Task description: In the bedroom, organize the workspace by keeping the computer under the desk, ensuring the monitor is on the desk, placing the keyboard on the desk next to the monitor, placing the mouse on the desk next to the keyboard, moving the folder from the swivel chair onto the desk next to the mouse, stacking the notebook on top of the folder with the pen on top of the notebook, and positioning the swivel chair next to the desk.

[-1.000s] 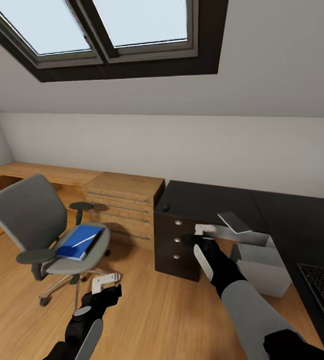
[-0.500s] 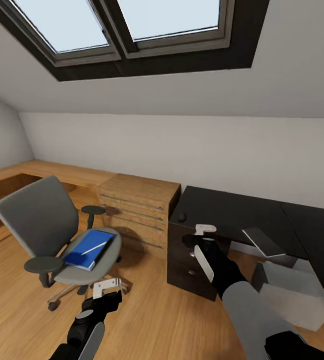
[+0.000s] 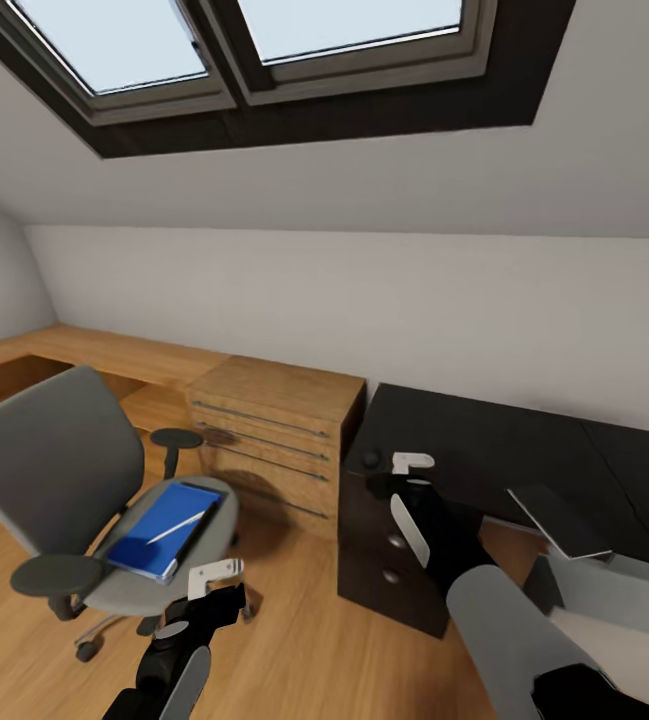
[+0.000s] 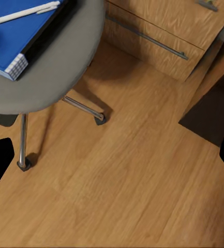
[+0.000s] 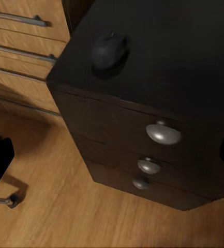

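The swivel chair (image 3: 54, 470) stands at the left with the blue folder (image 3: 154, 545) flat on its grey seat and the pale pen (image 3: 176, 528) lying on top. The left wrist view looks down on the folder (image 4: 18, 39) with the pen (image 4: 24, 14), above the chair's base. A dark edge runs along the folder's side; I cannot tell what it is. The black desk (image 3: 484, 440) stands at the right, with the mouse (image 3: 371, 459) (image 5: 109, 50) on its near corner above the drawer knobs (image 5: 163, 133). The grey computer (image 3: 604, 590) sits low at the far right. My left gripper (image 3: 214, 575) hangs open beside the seat; my right gripper (image 3: 411, 462) is open in front of the drawers.
A light-wood drawer chest (image 3: 274, 420) stands between chair and desk, against the wall. A low wooden ledge (image 3: 94, 350) runs along the left wall. The sloped ceiling carries a dark-framed skylight (image 3: 264, 60). Bare plank floor (image 3: 294, 620) lies between the chair and the drawer unit.
The whole view has turned left and drawn nearer, so the chair looks larger and the keyboard has left the picture at the right. Both arms hold the same pose.
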You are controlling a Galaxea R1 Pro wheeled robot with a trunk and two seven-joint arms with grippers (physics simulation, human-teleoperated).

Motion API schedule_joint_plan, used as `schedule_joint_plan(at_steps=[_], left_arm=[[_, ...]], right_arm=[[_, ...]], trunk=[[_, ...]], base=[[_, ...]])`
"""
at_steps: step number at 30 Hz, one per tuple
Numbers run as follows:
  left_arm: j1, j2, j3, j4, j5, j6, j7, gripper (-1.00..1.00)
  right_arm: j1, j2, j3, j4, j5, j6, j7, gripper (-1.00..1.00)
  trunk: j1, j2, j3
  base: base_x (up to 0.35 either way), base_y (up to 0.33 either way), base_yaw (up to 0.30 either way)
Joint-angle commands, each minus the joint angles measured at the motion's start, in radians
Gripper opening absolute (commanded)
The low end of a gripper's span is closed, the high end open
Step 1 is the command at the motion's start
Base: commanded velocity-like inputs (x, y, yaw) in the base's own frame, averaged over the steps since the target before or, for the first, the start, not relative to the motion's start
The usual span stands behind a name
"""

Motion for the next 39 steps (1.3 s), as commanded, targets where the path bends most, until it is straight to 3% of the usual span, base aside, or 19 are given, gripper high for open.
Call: schedule_joint_plan(at_steps=[1, 10, 14, 19, 30, 39], left_arm=[[-0.001, 0.0, -0.002, -0.001, 0.01, 0.001, 0.01, 1.0], [-0.001, -0.001, -0.003, -0.002, 0.01, 0.0, 0.007, 1.0], [-0.001, -0.001, -0.003, -0.003, 0.01, 0.001, 0.005, 1.0], [-0.001, -0.001, -0.009, -0.004, 0.01, 0.0, 0.005, 1.0], [-0.001, -0.001, -0.044, -0.007, 0.01, 0.0, 0.013, 1.0], [-0.001, -0.001, -0.045, -0.012, 0.013, 0.0, 0.012, 1.0]], right_arm=[[-0.001, -0.001, 0.005, 0.0, -0.01, 0.003, -0.009, 1.0], [0.0, -0.001, 0.014, 0.051, -0.005, -0.012, -0.007, 1.0], [0.0, -0.001, 0.082, 0.102, 0.018, -0.1, -0.006, 1.0], [0.0, -0.005, 0.085, 0.112, 0.019, -0.107, -0.007, 1.0], [-0.003, -0.042, 0.082, 0.153, 0.012, -0.111, -0.007, 1.0], [-0.004, -0.073, 0.069, 0.181, 0.0, -0.111, -0.007, 1.0]], trunk=[[0.001, -0.001, -0.001], [0.001, -0.001, -0.001], [0.001, -0.001, -0.001], [0.001, -0.001, -0.001], [0.001, -0.001, -0.001], [0.001, -0.001, -0.001]], base=[[0.322, 0.144, 0.0], [0.308, 0.193, 0.0], [0.283, 0.197, 0.0], [0.313, 0.048, 0.0], [0.319, 0.006, 0.0], [0.058, 0.0, 0.0]])
